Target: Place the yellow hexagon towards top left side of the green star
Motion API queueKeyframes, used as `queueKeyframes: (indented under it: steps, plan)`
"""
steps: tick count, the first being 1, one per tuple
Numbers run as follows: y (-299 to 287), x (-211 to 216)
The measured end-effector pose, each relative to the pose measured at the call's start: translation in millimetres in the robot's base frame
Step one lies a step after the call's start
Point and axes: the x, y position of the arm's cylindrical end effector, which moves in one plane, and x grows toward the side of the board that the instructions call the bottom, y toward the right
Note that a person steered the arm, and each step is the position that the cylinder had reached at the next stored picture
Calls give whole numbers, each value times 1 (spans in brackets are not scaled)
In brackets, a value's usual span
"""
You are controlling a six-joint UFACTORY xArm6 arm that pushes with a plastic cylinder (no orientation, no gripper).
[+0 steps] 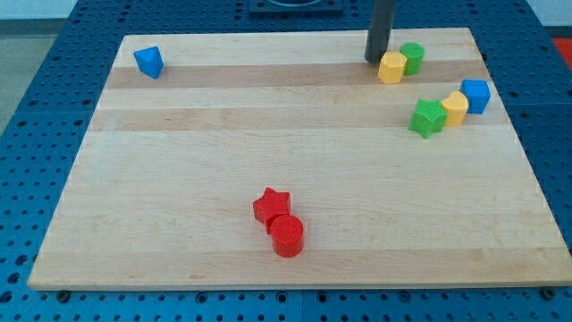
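Observation:
The yellow hexagon [391, 67] sits near the view's top right, touching a green cylinder [412, 57] on its right. My tip [374, 59] stands right at the hexagon's left edge. The green star [428, 118] lies lower and further right, below and to the right of the hexagon. A second yellow block [455, 109] touches the star's right side.
A blue cube [475, 96] touches the second yellow block on its right. A blue triangular block [148, 62] sits at the top left. A red star [271, 206] and a red cylinder [287, 236] touch each other at the bottom centre of the wooden board [223, 161].

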Motion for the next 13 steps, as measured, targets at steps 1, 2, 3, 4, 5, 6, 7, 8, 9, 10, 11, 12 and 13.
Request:
queueKeyframes:
  steps: [1,2,3,4,5,6,7,8,9,10,11,12,13]
  plan:
    - [8,5]
    - [9,38]
    - [9,76]
    - [9,64]
    - [9,24]
    - [12,18]
    - [29,17]
    - [41,17]
    - [41,21]
    - [47,48]
    - [47,55]
    - [47,64]
    - [47,66]
